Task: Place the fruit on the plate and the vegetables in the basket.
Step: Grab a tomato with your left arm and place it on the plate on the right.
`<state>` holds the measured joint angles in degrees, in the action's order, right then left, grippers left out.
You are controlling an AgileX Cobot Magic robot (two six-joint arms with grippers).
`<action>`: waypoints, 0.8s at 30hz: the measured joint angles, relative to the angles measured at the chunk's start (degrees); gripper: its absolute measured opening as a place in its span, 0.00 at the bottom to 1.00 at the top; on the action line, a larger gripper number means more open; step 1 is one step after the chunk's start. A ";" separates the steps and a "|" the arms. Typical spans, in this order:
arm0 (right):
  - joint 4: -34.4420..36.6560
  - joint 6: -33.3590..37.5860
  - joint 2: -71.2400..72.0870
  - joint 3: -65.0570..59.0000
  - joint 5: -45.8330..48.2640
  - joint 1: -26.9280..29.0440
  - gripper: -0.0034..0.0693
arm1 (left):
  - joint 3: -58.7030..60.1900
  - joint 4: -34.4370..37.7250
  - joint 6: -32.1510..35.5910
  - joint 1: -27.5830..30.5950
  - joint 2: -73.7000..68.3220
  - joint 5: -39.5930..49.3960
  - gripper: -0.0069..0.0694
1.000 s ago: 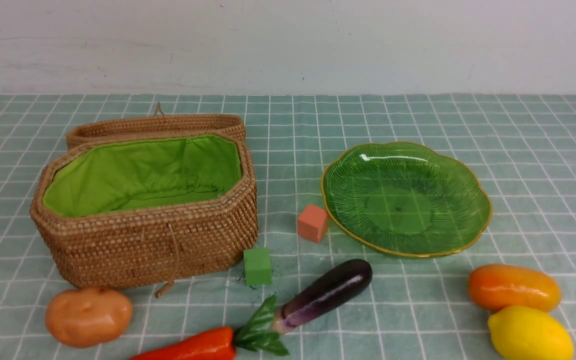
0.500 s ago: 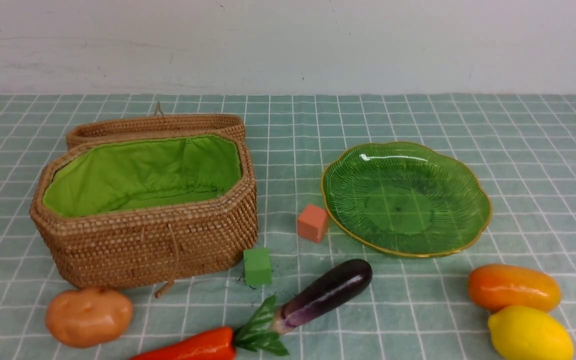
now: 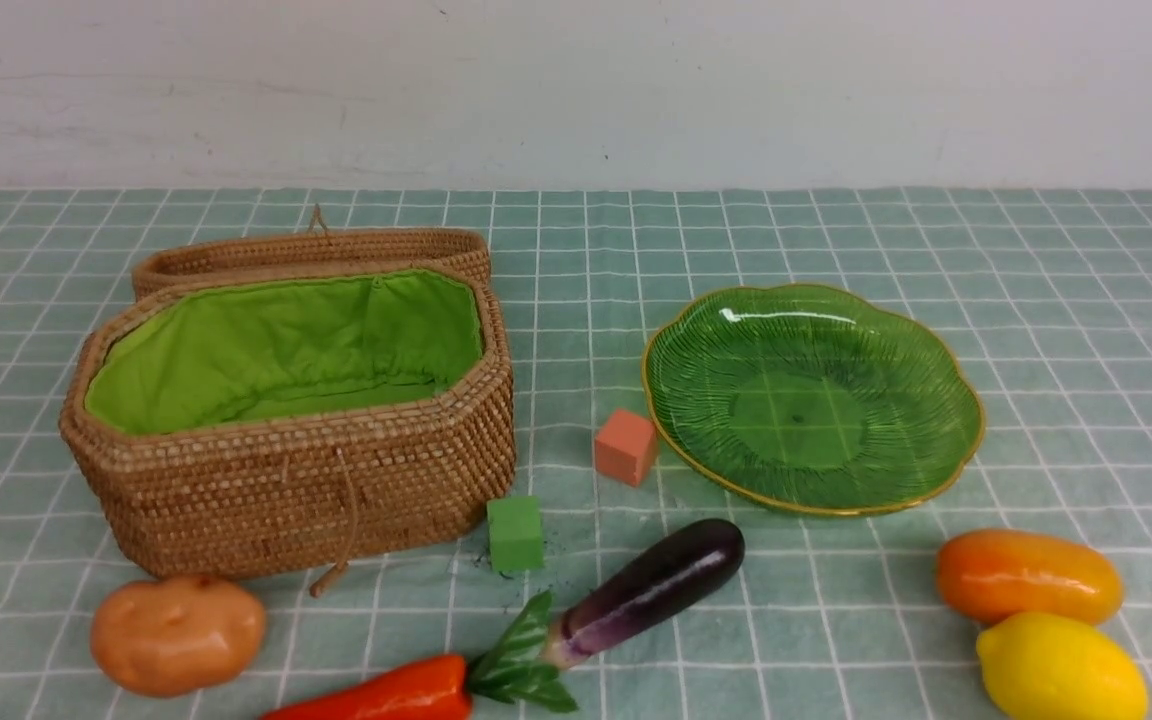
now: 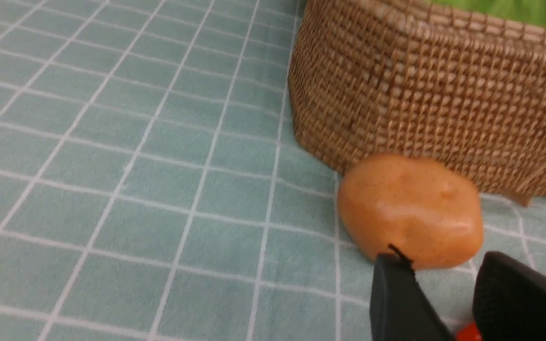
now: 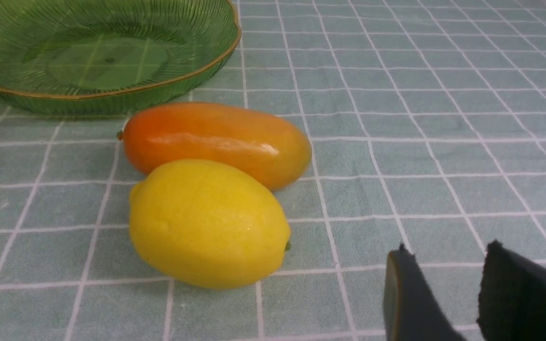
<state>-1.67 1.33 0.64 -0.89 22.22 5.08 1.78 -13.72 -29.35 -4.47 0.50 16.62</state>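
Left gripper (image 4: 443, 284): black fingers parted, nothing between them, released. Just ahead of its fingertips lies the tan-orange toy potato (image 4: 410, 210), on the pale green checked tablecloth (image 4: 112, 189). Directly beyond the potato stands the octagonal brown wicker basket (image 4: 434, 94) with its bright green cloth lining. The potato appears to touch the basket's base, though the angle does not settle it. The hinged wicker lid (image 3: 311, 250) lies open on the basket's far side.

Right gripper (image 5: 448, 265): dark fingers likewise apart and empty. Near it, ahead of the fingertips, sits the glossy yellow lemon (image 5: 206, 222). The elongated orange-yellow mango (image 5: 216, 142) lies just beyond the lemon, close against it. Farther still is the ribbed translucent green glass plate (image 5: 112, 102) with its gold-edged rim, holding nothing.

Between the two grippers' areas, front view:
- The dark purple eggplant (image 3: 656, 588) and the red-orange carrot (image 3: 386, 695) with green leaves lie end to end, the carrot cut off by the frame edge.
- A small green cube (image 3: 515, 532) sits just beside the basket.
- A salmon cube (image 3: 625, 445) sits just beside the plate.

No fruit is on the plate and no vegetable is in the basket.
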 joint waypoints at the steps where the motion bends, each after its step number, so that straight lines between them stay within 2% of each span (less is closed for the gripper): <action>1: 0.00 0.00 0.00 0.00 0.00 0.00 0.38 | 0.00 0.71 -1.03 0.00 0.00 -2.66 0.40; 4: 0.00 0.00 0.00 0.00 0.00 0.00 0.38 | 0.00 3.07 -4.24 0.00 0.00 -9.98 0.40; 7: 0.00 0.00 0.00 0.00 0.00 0.00 0.38 | 0.00 3.88 -6.25 0.00 0.00 -23.29 0.40; 9: 0.00 0.00 0.00 0.00 0.00 0.00 0.38 | -0.22 4.08 -8.00 0.00 0.00 -27.45 0.40; 12: 0.00 0.00 0.00 0.00 0.00 0.00 0.38 | -4.62 3.80 -9.99 0.00 0.00 -27.89 0.40; 16: 0.00 0.00 0.00 0.00 0.00 0.00 0.38 | -14.46 1.59 -10.91 0.00 -0.36 -24.79 0.40; 18: 0.00 0.00 0.00 0.00 0.00 0.00 0.38 | -24.04 0.84 -12.05 0.00 -3.26 -18.83 0.40; 21: 0.00 0.00 0.00 0.00 0.00 0.00 0.38 | -35.52 0.66 -12.70 0.00 -10.26 -4.28 0.40; 24: 0.00 0.00 0.00 0.00 0.00 0.00 0.38 | -40.66 0.66 -12.82 0.00 -16.61 9.61 0.40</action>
<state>-1.67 1.33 0.64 -0.89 22.22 5.08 -38.88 -13.05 -42.17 -4.47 -16.11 26.23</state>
